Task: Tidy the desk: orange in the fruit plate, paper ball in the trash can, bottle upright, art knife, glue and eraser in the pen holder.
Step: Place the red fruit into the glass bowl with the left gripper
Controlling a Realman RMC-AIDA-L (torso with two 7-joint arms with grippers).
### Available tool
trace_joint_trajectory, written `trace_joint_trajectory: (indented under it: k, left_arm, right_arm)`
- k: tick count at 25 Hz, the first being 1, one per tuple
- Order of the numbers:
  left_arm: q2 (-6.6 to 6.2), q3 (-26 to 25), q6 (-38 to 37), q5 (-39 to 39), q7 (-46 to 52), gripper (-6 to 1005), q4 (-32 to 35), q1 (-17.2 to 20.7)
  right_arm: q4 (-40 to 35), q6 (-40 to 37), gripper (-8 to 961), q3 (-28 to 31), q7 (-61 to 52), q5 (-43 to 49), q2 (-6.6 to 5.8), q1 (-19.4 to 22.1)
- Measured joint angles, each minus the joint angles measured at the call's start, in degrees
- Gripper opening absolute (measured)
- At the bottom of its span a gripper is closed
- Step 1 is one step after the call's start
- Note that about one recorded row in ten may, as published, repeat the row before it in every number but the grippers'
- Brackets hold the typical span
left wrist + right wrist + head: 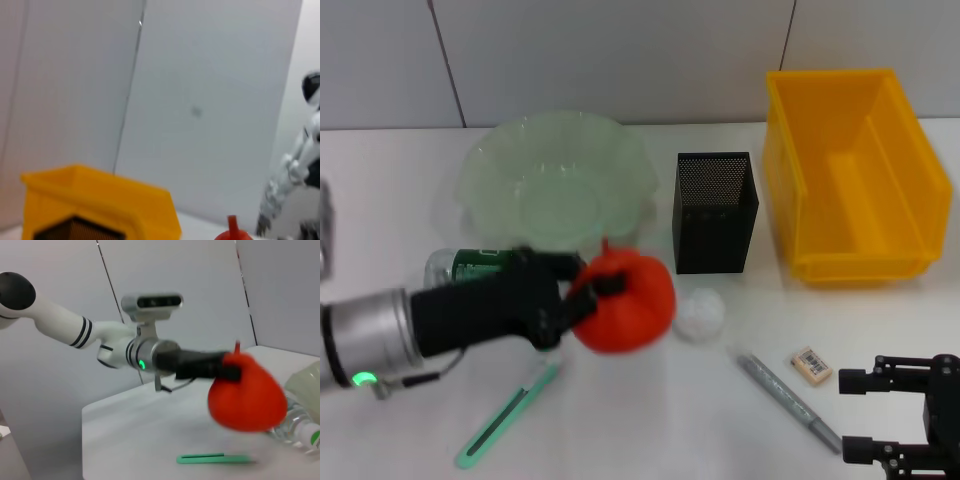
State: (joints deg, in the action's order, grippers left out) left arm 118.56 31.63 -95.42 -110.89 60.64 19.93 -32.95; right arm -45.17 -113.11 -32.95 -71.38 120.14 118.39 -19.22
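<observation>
Left claw (582,297) grips one orange (625,300); right claw (855,415) open, idle

Left gripper (235,371) clamps orange (247,397) — above green knife (215,458).

Nothing here reads clearly: the bottle (470,266) label and the eraser (811,364) sleeve carry print, but too small to make out.

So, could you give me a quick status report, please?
Left pincer shut on orange, lifted near plate. Right pincer parked, open. Bottle lying down.
</observation>
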Motion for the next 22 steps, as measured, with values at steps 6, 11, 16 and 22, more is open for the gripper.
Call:
trace_joint_trajectory:
  k: [6,11,16,22]
  left_arm:
    - [0.00,0.5,-0.6,7.0,8.3,118,7.4,-1.5]
    - [0.22,0.5,11.6,11.7,10.5,97,8.5,-4.4]
    - [0.48,0.8,23.5,13.3,9.2,59,6.9,-6.9]
    - [0.54,0.8,31.7,15.1,5.0,75,1.8,-9.7]
  right_arm:
    - [0.1,0.0,690,0.0,0.1,0.0,0.36,-0.4]
    - [0.2,0.0,690,-0.4,0.1,0.0,0.51,-0.9]
    - [0.7,0.0,690,-0.6,0.1,0.0,0.60,-1.6]
    - [0.7,0.1,689,-0.3,0.2,0.0,0.61,-2.3]
